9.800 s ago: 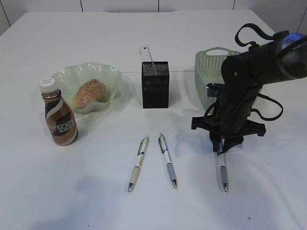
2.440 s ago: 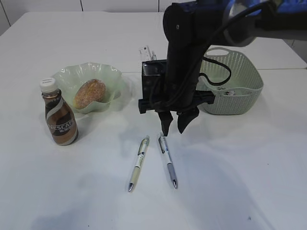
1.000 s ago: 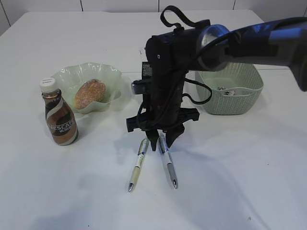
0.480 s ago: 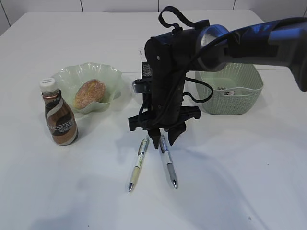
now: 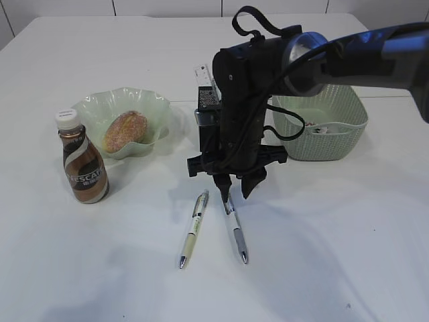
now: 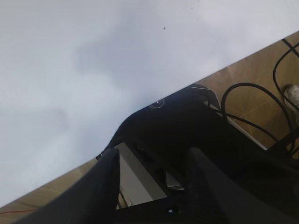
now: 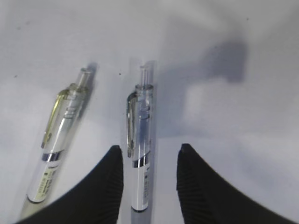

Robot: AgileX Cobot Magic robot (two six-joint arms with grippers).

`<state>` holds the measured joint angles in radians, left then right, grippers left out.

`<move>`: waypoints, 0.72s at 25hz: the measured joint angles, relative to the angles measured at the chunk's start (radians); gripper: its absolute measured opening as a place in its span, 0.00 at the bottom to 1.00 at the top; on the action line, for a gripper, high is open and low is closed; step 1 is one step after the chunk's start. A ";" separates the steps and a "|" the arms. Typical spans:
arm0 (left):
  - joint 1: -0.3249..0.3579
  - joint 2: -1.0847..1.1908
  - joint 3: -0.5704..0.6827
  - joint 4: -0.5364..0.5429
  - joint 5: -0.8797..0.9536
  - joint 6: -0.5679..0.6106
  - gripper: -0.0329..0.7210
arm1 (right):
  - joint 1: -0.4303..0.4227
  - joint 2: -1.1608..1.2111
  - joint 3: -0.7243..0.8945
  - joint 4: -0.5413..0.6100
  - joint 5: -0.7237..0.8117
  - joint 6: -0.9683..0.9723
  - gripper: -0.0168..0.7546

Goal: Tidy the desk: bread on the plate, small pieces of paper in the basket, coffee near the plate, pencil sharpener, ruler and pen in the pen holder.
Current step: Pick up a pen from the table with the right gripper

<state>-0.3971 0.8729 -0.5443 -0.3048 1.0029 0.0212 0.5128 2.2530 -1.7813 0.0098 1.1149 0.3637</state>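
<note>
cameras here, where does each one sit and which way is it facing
Exterior view: raised in front of the desk, looking down at a slant; the right arm's gripper hangs over two pens.
Left wrist view: looks past the desk edge to the floor; dark open jaws show.
Right wrist view: looks straight down between open jaws.
Shared: the blue-clip pen, in the exterior and right wrist views.

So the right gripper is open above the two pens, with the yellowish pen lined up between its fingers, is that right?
Not quite. The right gripper is open above the two pens, but the pen lined up between its fingers is the clear grey one. The yellowish pen lies outside the fingers, off to the side. The right wrist view shows this.
</note>
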 joint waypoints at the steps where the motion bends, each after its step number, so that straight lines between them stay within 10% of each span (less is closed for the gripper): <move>1: 0.000 0.000 0.000 0.000 0.000 0.000 0.48 | 0.000 0.000 0.000 0.000 0.000 0.000 0.43; 18: 0.000 0.000 0.000 0.000 0.000 0.000 0.48 | -0.002 0.030 -0.025 0.007 0.000 0.000 0.43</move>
<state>-0.3971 0.8729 -0.5443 -0.3048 1.0029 0.0212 0.5113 2.2826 -1.8064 0.0167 1.1145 0.3637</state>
